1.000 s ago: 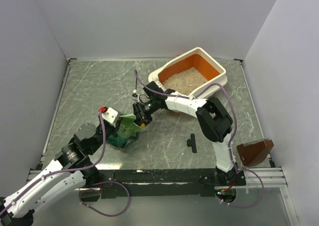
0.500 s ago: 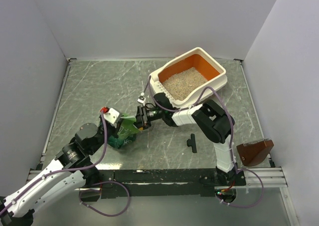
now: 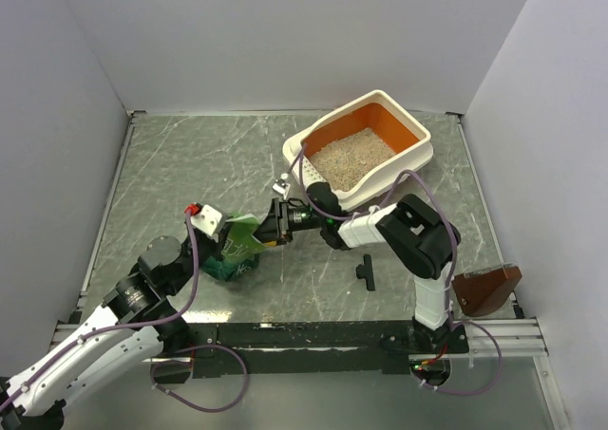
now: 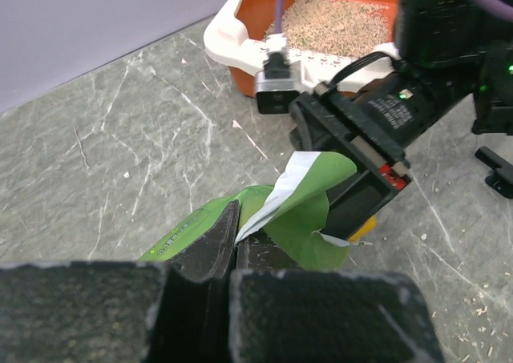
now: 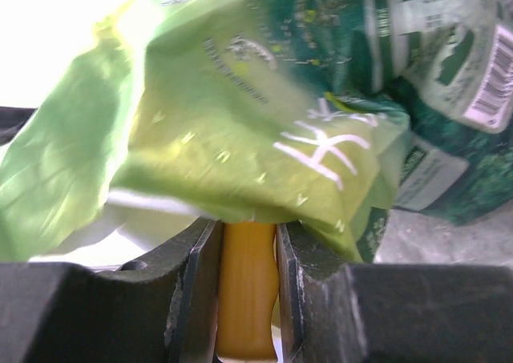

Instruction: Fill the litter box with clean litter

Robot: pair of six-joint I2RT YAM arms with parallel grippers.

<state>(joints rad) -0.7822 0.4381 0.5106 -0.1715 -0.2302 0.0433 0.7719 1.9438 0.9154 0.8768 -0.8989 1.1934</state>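
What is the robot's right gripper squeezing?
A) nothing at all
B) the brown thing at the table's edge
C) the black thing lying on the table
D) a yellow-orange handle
D: in the right wrist view, the right gripper has its two fingers closed on a yellow-orange handle, which runs in under the green bag.

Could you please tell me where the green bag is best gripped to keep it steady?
Probably the bag's top lip, from the left, where the left gripper pinches it: the film folds thin there, and the scoop in the right gripper points in from the opposite side.
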